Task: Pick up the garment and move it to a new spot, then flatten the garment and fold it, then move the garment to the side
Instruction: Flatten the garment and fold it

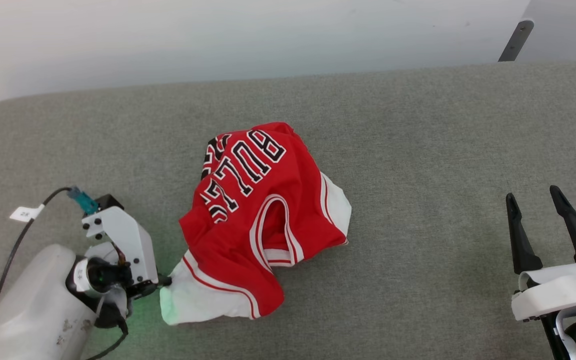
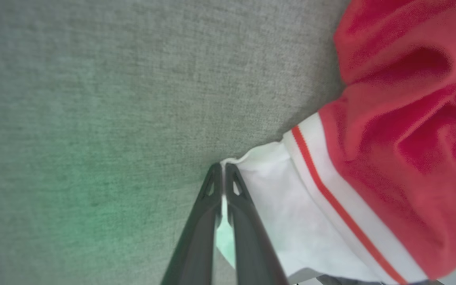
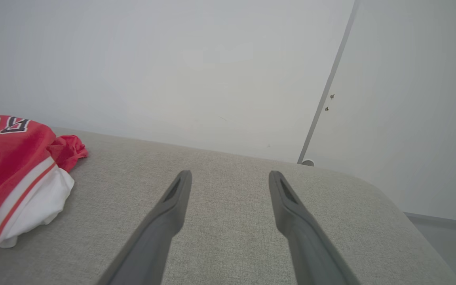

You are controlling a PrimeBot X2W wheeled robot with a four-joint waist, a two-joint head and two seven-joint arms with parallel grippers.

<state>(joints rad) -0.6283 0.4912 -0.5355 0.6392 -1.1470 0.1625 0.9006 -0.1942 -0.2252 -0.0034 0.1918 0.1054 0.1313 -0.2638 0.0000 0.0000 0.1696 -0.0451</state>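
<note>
Red jersey cloth with white panels, one item: the garment (image 1: 263, 215) lay crumpled in a mound near the middle of the grey fabric-covered tabletop (image 1: 418, 125), its black white-outlined lettering (image 1: 255, 157) uppermost and upside down in the head view. We recorded the left end effector (image 2: 223, 171) pressed together on the edge of the white panel (image 2: 283, 221) at the mound's near-left corner, with a sliver of white cloth showing between its fingers (image 2: 247, 221). The right end effector (image 3: 230, 176) stood spread and empty over bare tabletop, well to the garment's right. We judged the step in hand to be the flattening ahead of the fold. To do it well, we advised pulling slowly to the left, low over the table, so that the thin pinch would not slip off. The pull should go on until the crumpled cloth lay spread out on the table, and the right end effector should come in to a second edge if the cloth dragged. Hard to make out: how much cloth lay inside the pinch, since the fingers hid it; whether one layer or several were caught; further black characters (image 1: 213, 152) at the far-left fold, too crumpled to read; which white panel was sleeve and which hem. The left wrist view blurred the red folds.
</note>
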